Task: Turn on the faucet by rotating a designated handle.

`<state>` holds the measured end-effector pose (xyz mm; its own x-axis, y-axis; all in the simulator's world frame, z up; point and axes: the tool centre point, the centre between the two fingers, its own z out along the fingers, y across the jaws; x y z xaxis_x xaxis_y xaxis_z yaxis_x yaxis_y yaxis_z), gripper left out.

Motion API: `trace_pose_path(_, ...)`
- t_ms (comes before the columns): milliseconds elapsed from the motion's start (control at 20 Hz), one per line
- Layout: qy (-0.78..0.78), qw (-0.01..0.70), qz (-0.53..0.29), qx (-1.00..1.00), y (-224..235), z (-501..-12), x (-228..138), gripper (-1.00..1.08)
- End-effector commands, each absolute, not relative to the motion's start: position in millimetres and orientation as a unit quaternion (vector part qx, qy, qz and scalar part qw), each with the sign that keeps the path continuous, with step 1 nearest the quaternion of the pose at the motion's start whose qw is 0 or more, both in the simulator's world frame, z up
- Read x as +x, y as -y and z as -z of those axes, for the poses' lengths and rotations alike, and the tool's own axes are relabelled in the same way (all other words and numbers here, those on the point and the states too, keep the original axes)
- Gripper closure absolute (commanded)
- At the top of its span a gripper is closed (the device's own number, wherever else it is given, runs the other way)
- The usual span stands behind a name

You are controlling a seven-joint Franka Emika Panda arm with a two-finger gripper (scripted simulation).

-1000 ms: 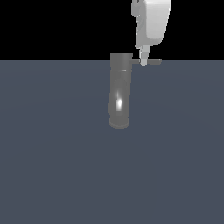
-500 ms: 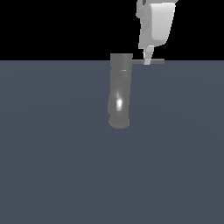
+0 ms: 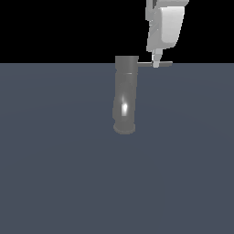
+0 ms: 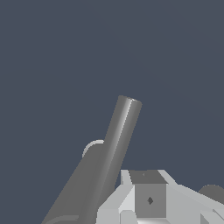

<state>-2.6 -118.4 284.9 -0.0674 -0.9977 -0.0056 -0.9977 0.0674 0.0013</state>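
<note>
A flat blue-grey floor (image 3: 55, 173) fills the lower part of the exterior view, with black above it. Near the middle, a little toward the exterior view's right, stands the faucet (image 3: 124, 93), a glossy grey upright tube with a slight bend, a wider round foot on the floor and a bright highlight low on its front. From its top the handle (image 3: 147, 64), a thin flat grey rod, juts out level toward the exterior view's right.

Further right, the white gripper (image 3: 156, 63) hangs down from the top edge of the picture. Its narrow tip meets the handle partway along the rod, with the rod's outer end showing past it on the right. From this side the fingers read as one slim piece, so I cannot tell whether they are apart, together or clamped on the rod.

In the wrist view the faucet (image 4: 111, 153) runs as a long grey tube away from the camera over the floor (image 4: 65, 52), and the gripper's pale body (image 4: 148, 199) sits close to the lens; the fingertips are not clear there either.
</note>
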Motion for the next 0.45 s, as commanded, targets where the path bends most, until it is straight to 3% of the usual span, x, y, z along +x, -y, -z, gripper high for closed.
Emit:
trace_pose_path(0, -0.742, 0.000, 0.000, -0.670, 143.4, -284.9, -2.4, 1.08)
trace_pose_path(400, -0.744, 0.000, 0.000, -0.668, 157.6, -284.9, 7.5, 1.08)
